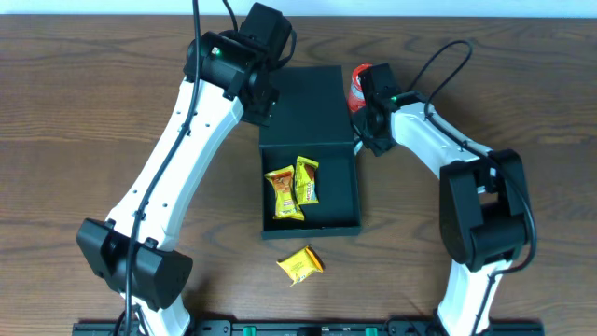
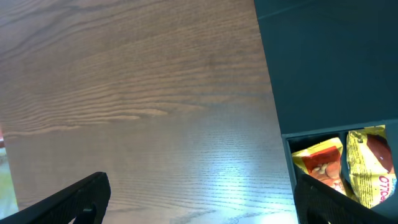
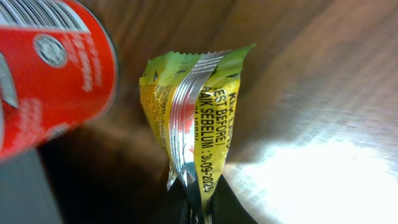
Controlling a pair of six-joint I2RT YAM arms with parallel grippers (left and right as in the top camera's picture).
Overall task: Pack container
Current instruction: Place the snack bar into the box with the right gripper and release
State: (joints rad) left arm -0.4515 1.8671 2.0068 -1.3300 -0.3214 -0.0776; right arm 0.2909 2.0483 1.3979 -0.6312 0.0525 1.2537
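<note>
The dark teal-green container [image 1: 340,201] lies open mid-table, its flap lid [image 1: 308,103] folded back. Two yellow snack packets [image 1: 294,187] lie inside it; they also show in the left wrist view [image 2: 348,165]. A third yellow packet [image 1: 300,265] lies on the table in front of the container. My left gripper [image 2: 199,202] is open and empty, hovering by the container's left wall near the lid hinge [image 1: 256,98]. My right gripper [image 3: 202,208] is shut on a yellow-green snack packet [image 3: 199,118], at the container's back right corner [image 1: 368,126] next to the red can.
A red cylindrical can [image 1: 359,84] stands just behind the right gripper, close to the lid's right edge; it fills the left of the right wrist view [image 3: 50,74]. The wooden table [image 1: 93,140] runs left and right of the container.
</note>
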